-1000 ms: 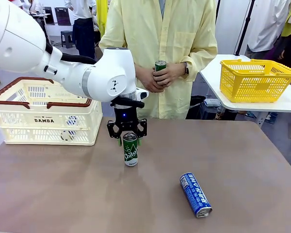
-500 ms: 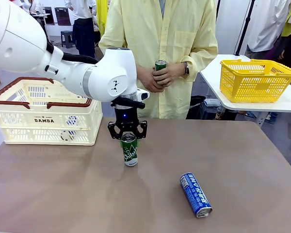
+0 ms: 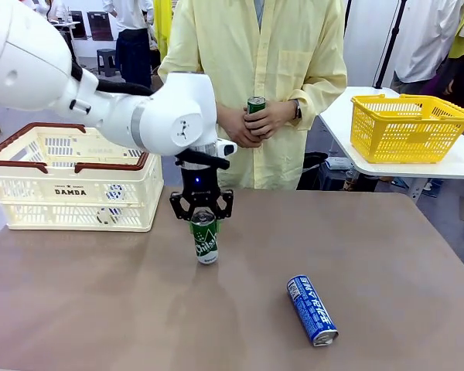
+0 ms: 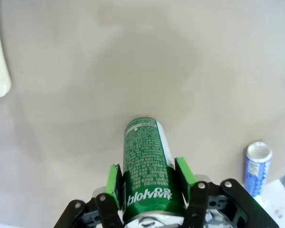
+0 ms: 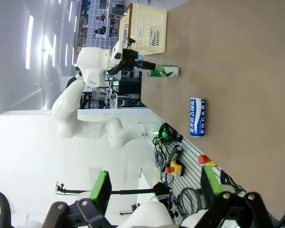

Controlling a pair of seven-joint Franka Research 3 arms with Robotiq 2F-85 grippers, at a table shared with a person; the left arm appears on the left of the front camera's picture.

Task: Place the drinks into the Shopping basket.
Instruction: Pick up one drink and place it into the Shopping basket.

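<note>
The left gripper (image 3: 203, 222) is clamped on the upper part of the upright green can (image 3: 206, 246), a green pad on each side just below the silver top. I judge the step in hand to be the carry to the Shopping basket (image 3: 31, 207), which stands well to the gripper's left on the worktop (image 3: 100, 309).

Lift straight up first, high enough for the can's base to pass over the brown rim. Sweep left slowly, because the high grip could let the can swing. Lower it inside before letting go.

I cannot make out what the Shopping basket holds. The same goes for the yellow mesh basket (image 3: 406, 131), far to the gripper's right.

A blue can (image 3: 312, 311) lies on its side, right of the gripper and nearer the robot. Another green can (image 3: 255, 103) is in the person's hands (image 3: 251, 124), beyond the gripper.

The right gripper (image 5: 154, 187) stands wide open with nothing in it.
</note>
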